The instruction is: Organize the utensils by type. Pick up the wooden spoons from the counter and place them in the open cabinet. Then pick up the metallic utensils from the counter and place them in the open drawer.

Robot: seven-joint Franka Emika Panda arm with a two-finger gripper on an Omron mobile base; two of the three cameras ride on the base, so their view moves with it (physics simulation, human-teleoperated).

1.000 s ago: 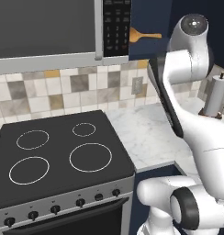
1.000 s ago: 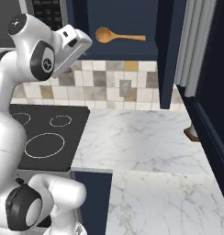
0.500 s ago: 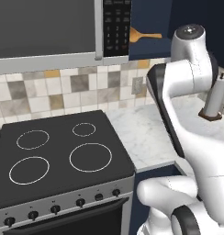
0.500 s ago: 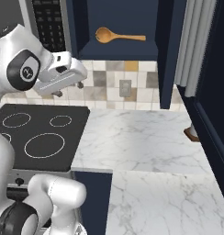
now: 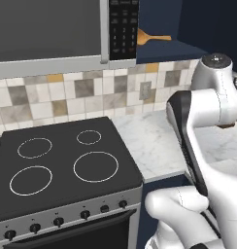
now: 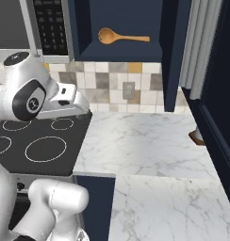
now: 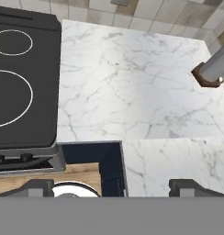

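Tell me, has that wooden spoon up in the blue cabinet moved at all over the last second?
No. The wooden spoon lies on the shelf of the open cabinet with its bowl toward the microwave, exactly as before; only the arm swung.

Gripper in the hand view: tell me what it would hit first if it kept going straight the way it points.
Probably the counter. The gripper points down at bare white marble right of the stovetop, with its open fingertips low in the view. Nothing shows in between, though depth is hard to judge.
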